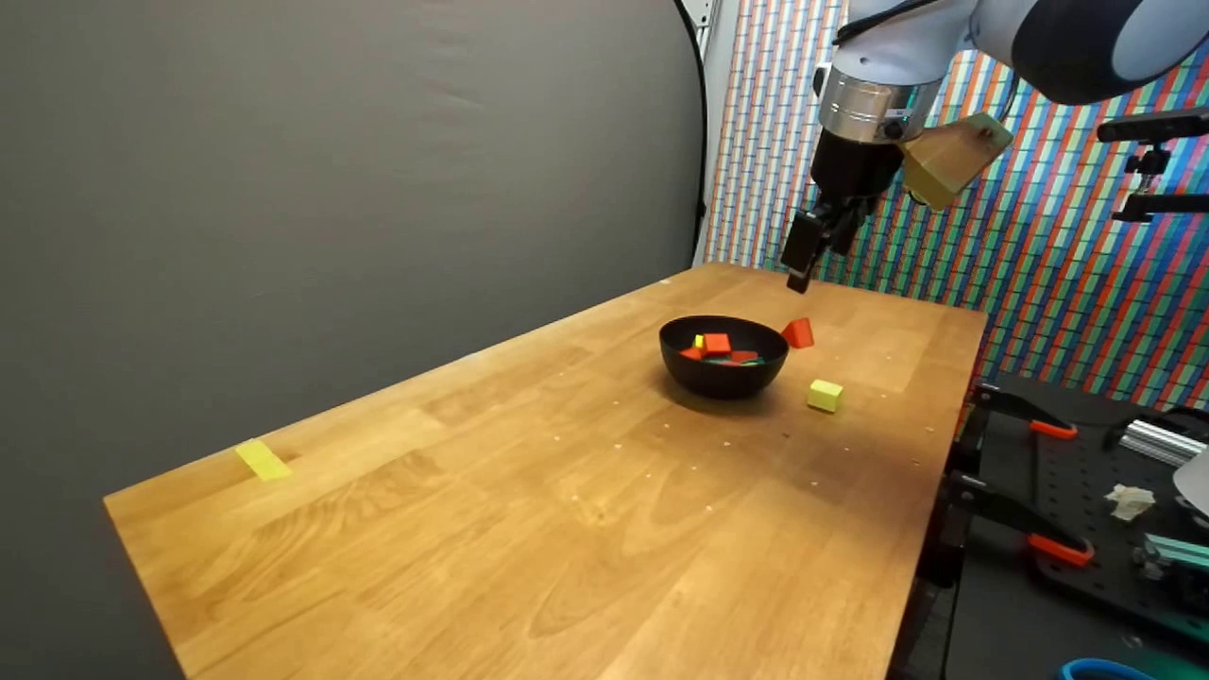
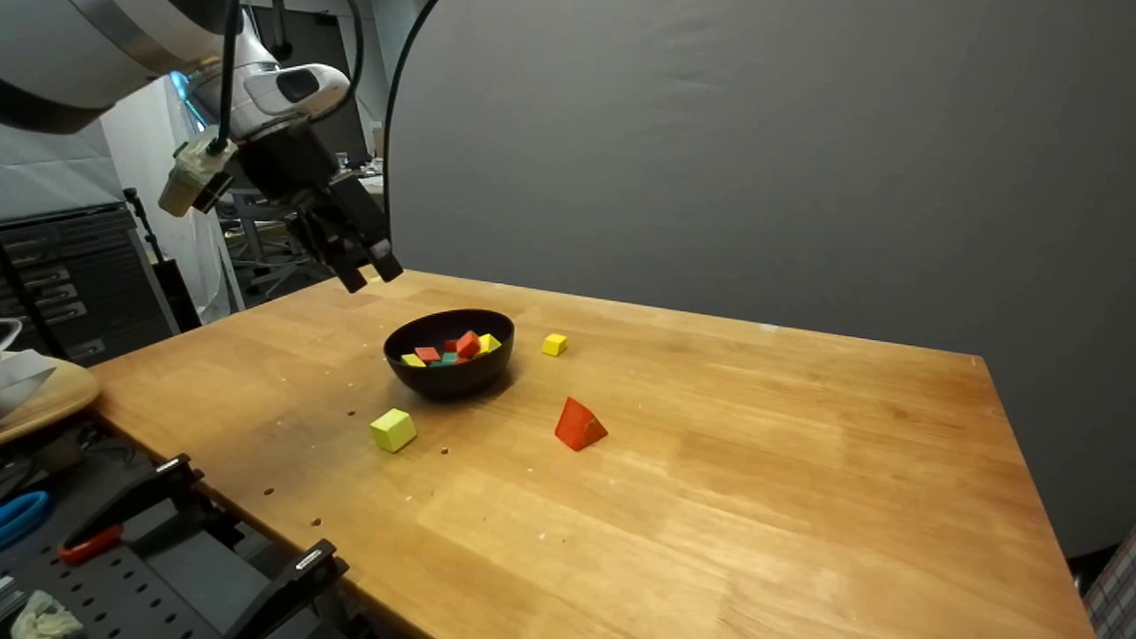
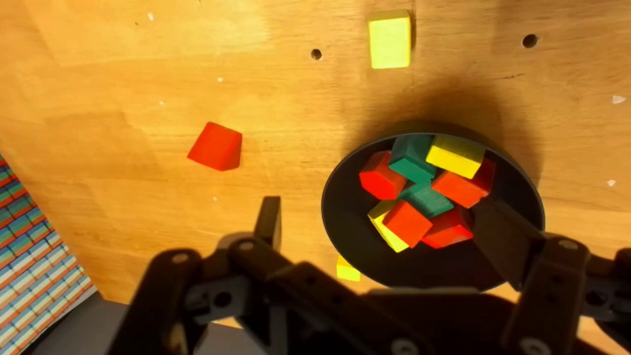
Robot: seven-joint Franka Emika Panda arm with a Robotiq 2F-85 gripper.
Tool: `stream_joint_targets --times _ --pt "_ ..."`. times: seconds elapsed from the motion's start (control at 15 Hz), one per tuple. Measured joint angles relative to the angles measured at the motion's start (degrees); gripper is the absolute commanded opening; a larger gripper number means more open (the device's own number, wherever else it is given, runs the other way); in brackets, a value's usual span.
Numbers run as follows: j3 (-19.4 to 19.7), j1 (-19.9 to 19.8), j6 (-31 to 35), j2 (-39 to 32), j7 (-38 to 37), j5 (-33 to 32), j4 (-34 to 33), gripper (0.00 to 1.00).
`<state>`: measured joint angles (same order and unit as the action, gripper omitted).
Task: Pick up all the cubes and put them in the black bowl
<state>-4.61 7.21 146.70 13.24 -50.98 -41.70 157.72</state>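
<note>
"Hanging higher than the round, glossy black bowl (image 2: 448, 383), how were the dark, angular fingers (image 3: 267, 219) set?"

"They were spread wide apart. In the wrist view, part of the bowl was covered by one of them."

"And where were the small red, green and yellow blocks (image 3: 406, 223) to be found?"

"Most were heaped inside the bowl, some of them tipped against others."

"Were any seen outside it?"

"Three. On the light-brown wooden worktop (image 1: 529, 548), a pale yellow cube (image 1: 825, 396) and a red, wedge-shaped block (image 2: 577, 426) were shown in both exterior views, each set apart from the bowl. A bright yellow cube (image 2: 555, 344) was caught in an exterior view, near the bowl but clear of it; in the wrist view it was partly hidden by the rim."

"Was anything else noted around the worktop?"

"A flat, tape-like yellow strip (image 1: 263, 460) was shown near a corner, well apart from the bowl, and black clamps (image 1: 1015, 408) with orange-red ends were seen beside one edge."
</note>
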Motion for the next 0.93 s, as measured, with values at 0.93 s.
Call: stream_joint_targets --times 0.93 --pt "14.55 -14.72 25.94 -11.26 25.54 15.04 0.32 1.00"
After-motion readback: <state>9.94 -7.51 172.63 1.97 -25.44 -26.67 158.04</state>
